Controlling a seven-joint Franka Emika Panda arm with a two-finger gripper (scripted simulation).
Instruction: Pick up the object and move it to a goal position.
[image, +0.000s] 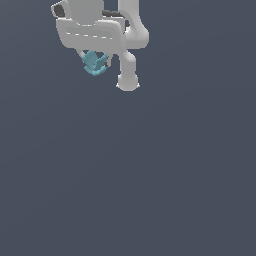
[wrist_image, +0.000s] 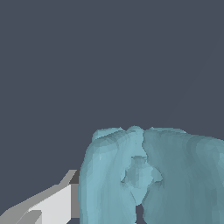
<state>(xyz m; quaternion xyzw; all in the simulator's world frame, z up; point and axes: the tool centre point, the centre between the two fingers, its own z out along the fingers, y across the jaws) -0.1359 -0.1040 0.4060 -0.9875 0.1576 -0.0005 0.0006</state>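
Note:
The object (image: 94, 63) is a small light teal-blue lumpy item. In the exterior view it sits right under the white gripper (image: 95, 59), near the top left, between the fingers, partly hidden by the hand. In the wrist view the object (wrist_image: 148, 175) fills the lower right of the picture, close to the camera, with one grey-white finger (wrist_image: 52, 205) pressed against its side. The other finger is hidden behind the object. The gripper looks shut on the object.
The white arm (image: 131, 45) hangs down beside the gripper, ending in a rounded joint (image: 128, 81). The ground is a plain dark blue-grey surface (image: 150, 175) in both views. No goal marker shows.

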